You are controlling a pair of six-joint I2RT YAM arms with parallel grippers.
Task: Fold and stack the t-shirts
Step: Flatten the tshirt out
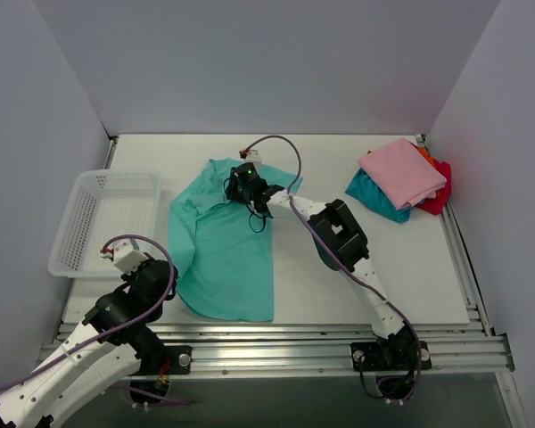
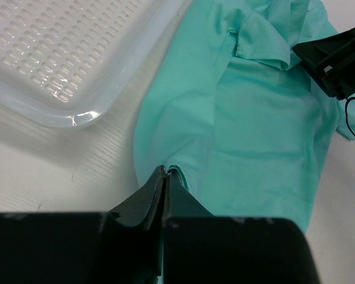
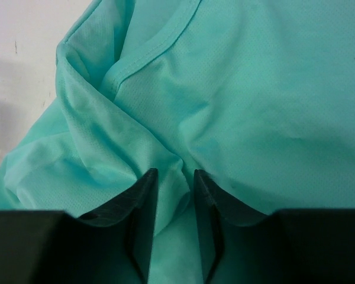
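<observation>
Pinching teal-green t-shirt (image 3: 236, 106), left-wrist view

The left gripper (image 2: 164, 177) is pinching the hem edge of the teal-green t-shirt (image 2: 266, 136) — jaws fully together. The white mesh basket (image 2: 65, 53) is sitting just beside the cloth — the other gripper (image 2: 337, 56) is showing top right.

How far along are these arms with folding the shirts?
Done: a folded pile sits at the far right, pink on top. In hand: the teal-green t-shirt lies mostly spread out; the left gripper is shut on its edge, and the right gripper straddles a bunch of cloth near the collar. Left: folding it and stacking it.
</observation>
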